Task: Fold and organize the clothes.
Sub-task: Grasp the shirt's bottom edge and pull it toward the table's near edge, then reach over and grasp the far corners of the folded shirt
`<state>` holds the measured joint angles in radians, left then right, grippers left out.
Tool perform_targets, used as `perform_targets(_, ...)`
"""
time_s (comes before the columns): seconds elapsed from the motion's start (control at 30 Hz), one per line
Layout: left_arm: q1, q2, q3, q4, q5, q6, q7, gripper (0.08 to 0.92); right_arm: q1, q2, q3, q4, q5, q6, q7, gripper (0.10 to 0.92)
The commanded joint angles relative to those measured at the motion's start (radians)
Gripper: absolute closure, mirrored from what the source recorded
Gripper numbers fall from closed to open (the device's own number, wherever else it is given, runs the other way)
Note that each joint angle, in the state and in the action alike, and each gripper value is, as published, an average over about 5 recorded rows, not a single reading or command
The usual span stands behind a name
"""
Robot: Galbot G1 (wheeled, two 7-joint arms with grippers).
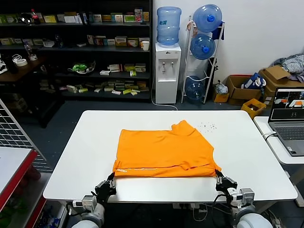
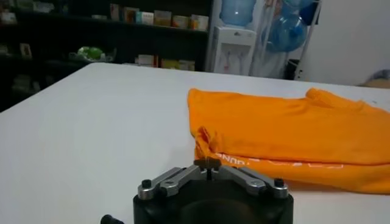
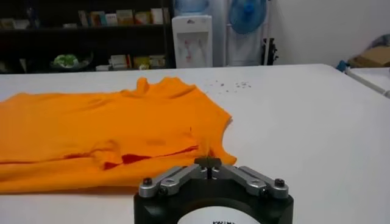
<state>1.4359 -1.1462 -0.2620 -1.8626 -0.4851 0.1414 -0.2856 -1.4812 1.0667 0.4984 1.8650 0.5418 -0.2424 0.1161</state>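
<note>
Two claws sit clenched at the near corners of the T-shirt (image 1: pixel 164 153), apparently gripping it: left claw (image 1: pixel 112 180), right claw (image 1: pixel 218 174). Next likely means pulling both corners slightly toward the table's near edge, then letting go.

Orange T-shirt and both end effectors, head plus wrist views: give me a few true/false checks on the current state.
1. The orange T-shirt lies on the white table. True.
2. The shirt is spread out flat, unfolded. False: it is partly folded, layers overlapping.
3. The left end effector is at the shirt's near left corner. True.
4. The right end effector is parked away beside the laptop. False: it is at the shirt's near right corner.
5. Both end effectors are wide open. False: both are shut.
</note>
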Motion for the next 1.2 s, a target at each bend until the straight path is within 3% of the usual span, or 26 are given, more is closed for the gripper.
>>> perform_targets(0.03, 0.064, 0.049, -0.035, -0.129, -0.043, 0.021, -0.025, 0.910, -0.047, -0.018, 0.019, 0.063, 0.025, 0.003, 0.026, 0.901)
perform_targets(0.27, 0.197, 0.090, -0.058, -0.208, -0.059, 0.027, -0.036, 0.910, -0.202, -0.030, 0.030, 0.127, -0.008, -0.001, 0.020, 0.901)
perform_targets(0.53, 0.302, 0.082, -0.056, -0.250, -0.034, 0.025, -0.039, 0.910, -0.348, 0.004, 0.052, 0.178, -0.057, 0.009, 0.023, 0.901)
perform_targets(0.67, 0.310, 0.080, -0.056, -0.244, -0.031, 0.031, -0.033, 0.893, -0.367, 0.011, 0.066, 0.175, -0.089, 0.011, 0.025, 0.853)
perform_targets(0.8, 0.293, 0.087, -0.066, -0.247, -0.032, 0.039, -0.031, 0.795, -0.345, 0.004, 0.075, 0.173, -0.109, 0.024, 0.017, 0.750)
perform_targets(1.03, 0.182, 0.144, -0.129, -0.296, -0.116, 0.062, -0.024, 0.596, -0.177, -0.108, 0.062, 0.213, -0.031, 0.032, -0.003, 0.542)
perform_targets(1.13, -0.011, 0.162, -0.118, -0.215, -0.182, 0.057, 0.001, 0.509, 0.071, -0.160, -0.013, 0.149, 0.049, -0.011, 0.024, 0.455)
perform_targets(1.2, -0.170, 0.155, -0.076, -0.107, -0.223, 0.058, 0.016, 0.448, 0.304, -0.155, -0.114, 0.030, 0.083, -0.038, 0.051, 0.403)
